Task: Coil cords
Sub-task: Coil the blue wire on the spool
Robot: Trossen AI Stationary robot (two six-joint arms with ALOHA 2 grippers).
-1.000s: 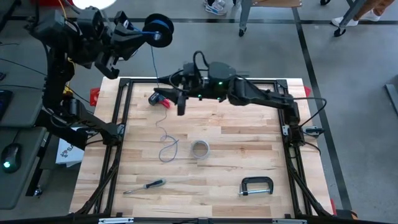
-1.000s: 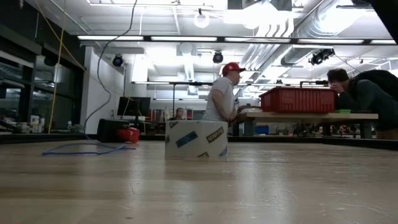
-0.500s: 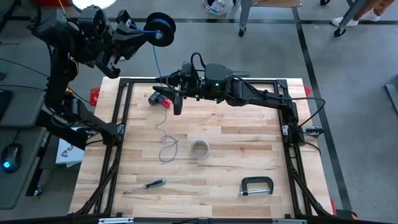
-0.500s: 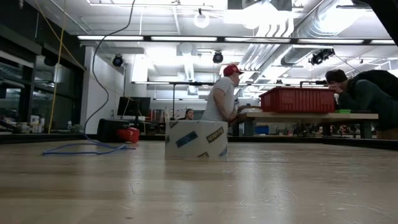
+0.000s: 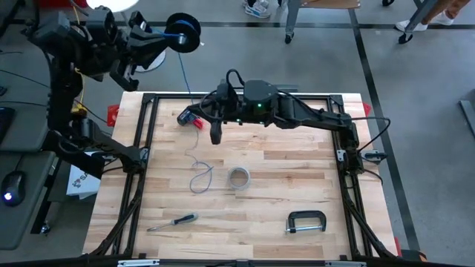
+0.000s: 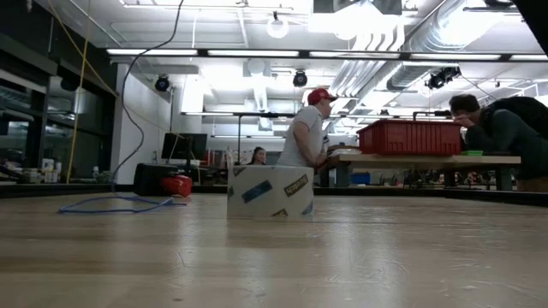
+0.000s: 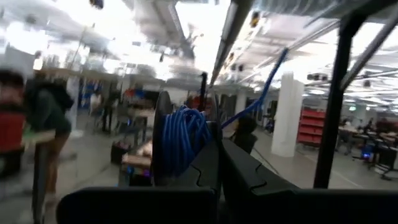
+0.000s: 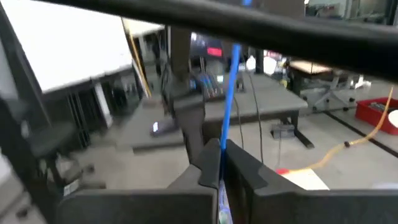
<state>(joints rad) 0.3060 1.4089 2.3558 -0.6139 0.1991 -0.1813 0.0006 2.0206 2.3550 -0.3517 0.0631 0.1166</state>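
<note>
The blue cord (image 5: 185,70) runs from a black spool (image 5: 182,31), held high beyond the table's far left corner, down to the table. Its free end lies there in a loose loop (image 5: 200,179), which the low view also shows (image 6: 111,204). My left gripper (image 7: 217,152) is shut at the spool (image 7: 180,140), which is wound with blue cord. My right gripper (image 8: 221,149) reaches in from the right over the table's far left part (image 5: 202,113) and is shut on the cord. The cord on the table looks pale grey in the high view. My left gripper holds the spool out beyond its shut fingers (image 7: 205,168), clear of the table. The fingers themselves hide which part of the spool they are on. My right gripper pinches the blue cord (image 8: 225,134) between its two fingers, a single strand. The cord runs straight up from the fingers toward the spool.
On the table are a tape roll (image 5: 238,177), a screwdriver (image 5: 172,221), a C-clamp (image 5: 306,222) and a red-handled tool (image 5: 191,119). A black frame (image 5: 141,159) borders the table. People stand at benches in the room behind (image 6: 304,128).
My right gripper has shut on the blue cord near the table's far left part. My left gripper has carried the spool a little toward the left.
</note>
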